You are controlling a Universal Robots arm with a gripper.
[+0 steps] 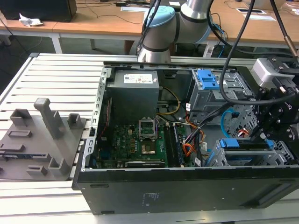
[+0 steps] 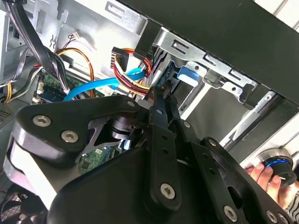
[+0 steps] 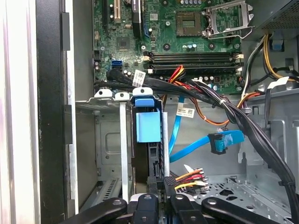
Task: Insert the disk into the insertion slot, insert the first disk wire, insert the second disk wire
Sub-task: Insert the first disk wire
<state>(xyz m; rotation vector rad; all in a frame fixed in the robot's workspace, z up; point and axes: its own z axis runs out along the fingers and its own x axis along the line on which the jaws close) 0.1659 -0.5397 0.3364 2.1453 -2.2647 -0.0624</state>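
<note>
An open black computer case (image 1: pixel 187 186) lies on a slatted metal table (image 1: pixel 60 74). Inside it, a grey power supply (image 1: pixel 133 93) sits just beside the green motherboard (image 1: pixel 131 144), whose processor socket (image 3: pixel 224 18) stands empty near the memory slots (image 3: pixel 194 58). A taller grey cage (image 1: pixel 208 100) carries a blue latch (image 1: pixel 207 77). A grey moulded fixture (image 1: pixel 42 135) rests on the table at the exterior view's left.

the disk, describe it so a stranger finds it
In the open black computer case, go to the exterior view's right end. In the low grey cage there, the disk wears a long bright blue frame; the taller cage has a small blue latch.
</note>
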